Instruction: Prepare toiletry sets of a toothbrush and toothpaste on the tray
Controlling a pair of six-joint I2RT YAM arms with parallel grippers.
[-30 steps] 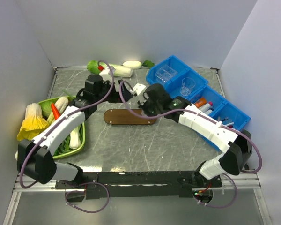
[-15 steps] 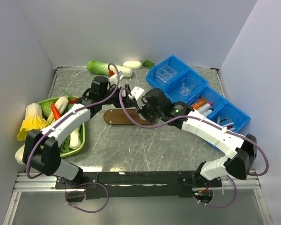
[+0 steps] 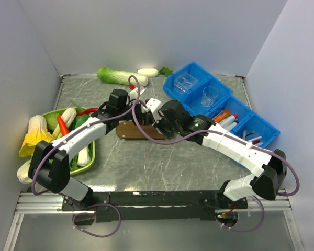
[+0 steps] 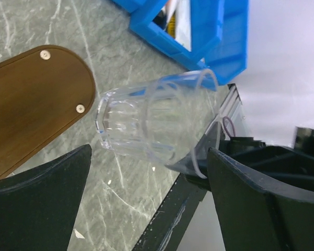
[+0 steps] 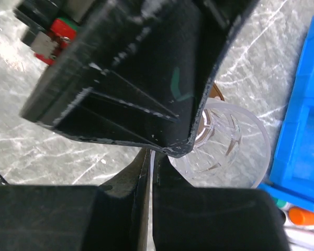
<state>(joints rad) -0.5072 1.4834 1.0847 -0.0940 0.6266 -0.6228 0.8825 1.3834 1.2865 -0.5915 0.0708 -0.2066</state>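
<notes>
Both arms reach over the tray (image 3: 126,132) at mid-frame in the top view, and the right pincer (image 3: 158,121) covers the board's right end. The left pincer (image 3: 140,109) is spread wide. In its wrist view a clear cup (image 4: 146,125) lies tilted between and beyond its fingers (image 4: 42,204), with the base just beside the tray's (image 4: 31,99) rounded end. The cup does not touch the grey tabletop (image 4: 120,198). The right pincer (image 5: 153,172), jaws pressed almost together, pinches the cup (image 5: 235,141) by its rim (the left arm's dark body blocks most of that view). The toothpaste (image 3: 224,114) lies in the blue bins (image 3: 172,86) at the right of the frame, well apart from both pincers. The bins' other thin contents are too small to tell apart. From above, the two wrists hide the cup.
</notes>
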